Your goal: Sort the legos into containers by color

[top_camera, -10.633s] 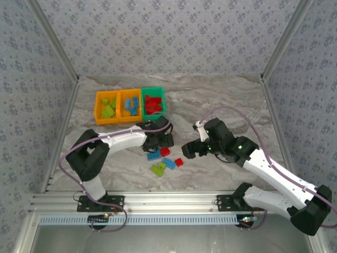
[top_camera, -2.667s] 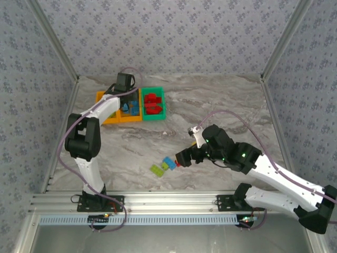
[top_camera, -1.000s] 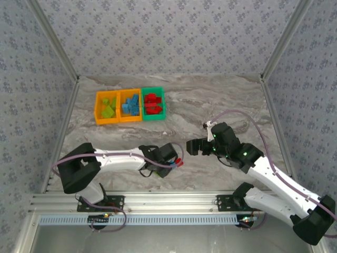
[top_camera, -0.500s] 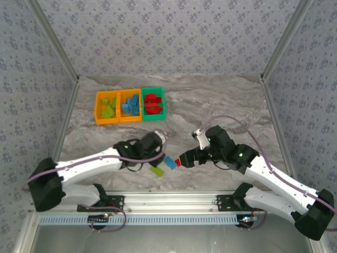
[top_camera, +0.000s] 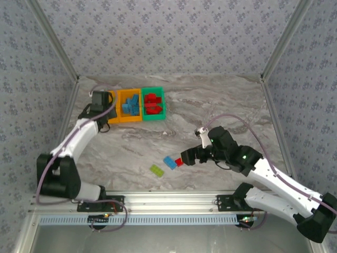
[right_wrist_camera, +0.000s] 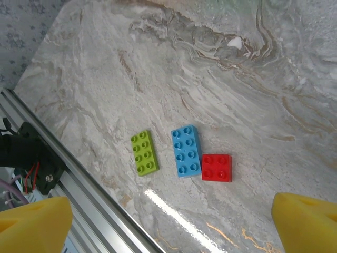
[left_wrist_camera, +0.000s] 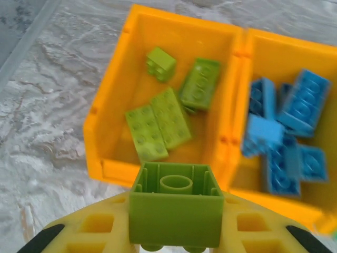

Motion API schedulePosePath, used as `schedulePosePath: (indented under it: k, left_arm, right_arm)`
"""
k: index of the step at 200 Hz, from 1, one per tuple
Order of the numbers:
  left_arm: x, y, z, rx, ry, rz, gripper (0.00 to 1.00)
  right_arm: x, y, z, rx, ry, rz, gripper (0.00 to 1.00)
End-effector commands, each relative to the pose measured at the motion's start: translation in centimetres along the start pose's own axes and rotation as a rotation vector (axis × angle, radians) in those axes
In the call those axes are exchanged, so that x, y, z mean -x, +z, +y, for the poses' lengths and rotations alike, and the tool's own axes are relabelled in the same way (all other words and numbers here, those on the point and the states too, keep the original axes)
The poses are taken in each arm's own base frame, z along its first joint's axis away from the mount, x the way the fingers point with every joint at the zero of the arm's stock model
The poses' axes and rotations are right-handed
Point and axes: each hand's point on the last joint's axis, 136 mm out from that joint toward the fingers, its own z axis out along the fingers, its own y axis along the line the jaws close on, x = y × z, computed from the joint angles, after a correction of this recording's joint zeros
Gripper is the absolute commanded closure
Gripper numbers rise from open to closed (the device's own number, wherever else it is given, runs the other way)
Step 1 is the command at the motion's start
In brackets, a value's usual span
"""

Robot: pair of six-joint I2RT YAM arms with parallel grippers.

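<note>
My left gripper hovers at the back left, shut on a square lime lego held underside up between its yellow fingers. Just beyond it lies the left orange container holding several lime legos. Beside that one, the second orange container holds blue legos, and the green container holds red ones. On the table lie a lime lego, a blue lego and a red lego. My right gripper hangs open above them with nothing between its fingers.
An aluminium rail runs along the table's near edge, close to the loose legos. Patterned walls enclose the table on three sides. Bare marble tabletop stretches right of the containers.
My left arm has swung from the loose legos at the front back to the left orange container, carrying the lime lego. The right gripper has barely shifted.
</note>
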Motion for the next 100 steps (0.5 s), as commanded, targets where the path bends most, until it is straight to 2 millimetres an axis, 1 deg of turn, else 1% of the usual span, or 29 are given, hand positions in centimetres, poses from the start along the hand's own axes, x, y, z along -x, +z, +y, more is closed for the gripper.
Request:
schedulePosePath:
  k: [1,21,36,44,59,73,88,100]
  left_arm:
    - [3.7,1.8,0.3,0.109,-0.073,-0.074,0.68]
    - [4.5,4.5,1.1,0.214,-0.093,-0.046,0.67]
    - [4.8,6.2,1.1,0.231,-0.109,-0.025,0.67]
    - [4.9,7.0,1.2,0.238,-0.113,-0.020,0.63]
    - [4.9,8.2,1.6,0.253,-0.128,0.000,0.52]
    - [4.7,8.9,2.0,0.269,-0.141,0.020,0.45]
    - [4.5,9.2,1.8,0.255,-0.136,0.032,0.45]
    - [4.6,8.9,1.4,0.227,-0.141,0.037,0.45]
  right_arm:
    - [0.3,-0.8,-0.1,-0.017,0.025,-0.033,0.01]
    - [0.5,-1.1,-0.1,-0.020,0.028,-0.038,0.01]
    - [0.5,-1.5,0.1,-0.025,0.024,-0.035,0.01]
    - [0.5,-1.7,0.2,-0.026,0.022,-0.037,0.00]
    - [0.5,-2.0,0.3,-0.030,0.019,-0.043,0.01]
    - [0.3,-2.3,0.3,-0.035,0.018,-0.047,0.01]
    - [0.1,-2.5,0.2,-0.037,0.019,-0.052,0.01]
    - [0.0,-2.5,0.2,-0.037,0.020,-0.053,0.01]
